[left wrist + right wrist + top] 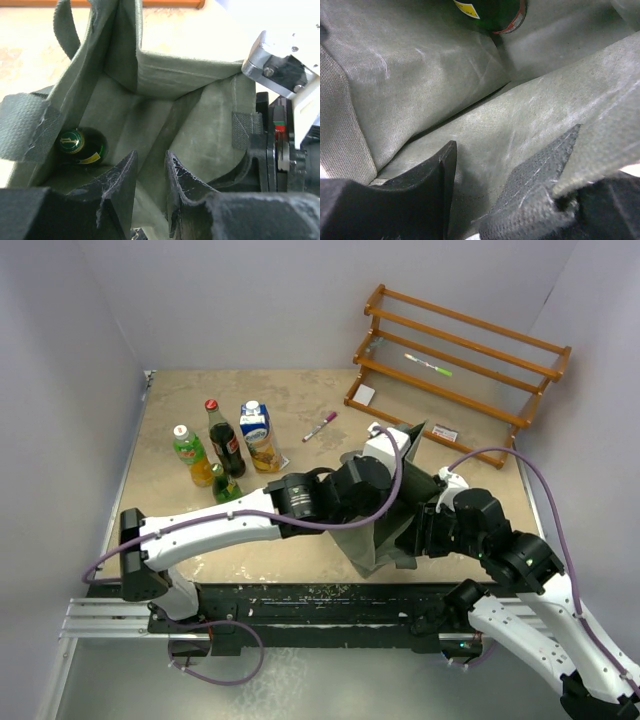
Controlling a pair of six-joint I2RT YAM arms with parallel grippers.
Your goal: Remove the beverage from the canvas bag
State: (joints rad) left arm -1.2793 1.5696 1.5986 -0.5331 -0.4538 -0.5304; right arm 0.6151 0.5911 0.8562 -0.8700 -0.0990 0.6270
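The grey-green canvas bag point(372, 545) stands near the front middle of the table, between both arms. The left wrist view looks down into it point(165, 75). A dark green glass bottle point(80, 145) with a green cap sits at the bottom left corner inside; its base shows in the right wrist view point(490, 12). My left gripper point(151, 160) hangs over the bag's mouth point(395, 475), jaws a little apart, nothing held. My right gripper point(515, 137) is open at the bag's right rim point(420, 530), one finger inside against the wall point(420, 75).
Left of the bag stand a white-capped bottle point(190, 453), a cola bottle point(225, 438), a juice carton point(258, 435) and a small green bottle point(224, 485). A pink marker point(320, 426) lies behind. A wooden rack point(455, 365) holding a green pen stands at the back right.
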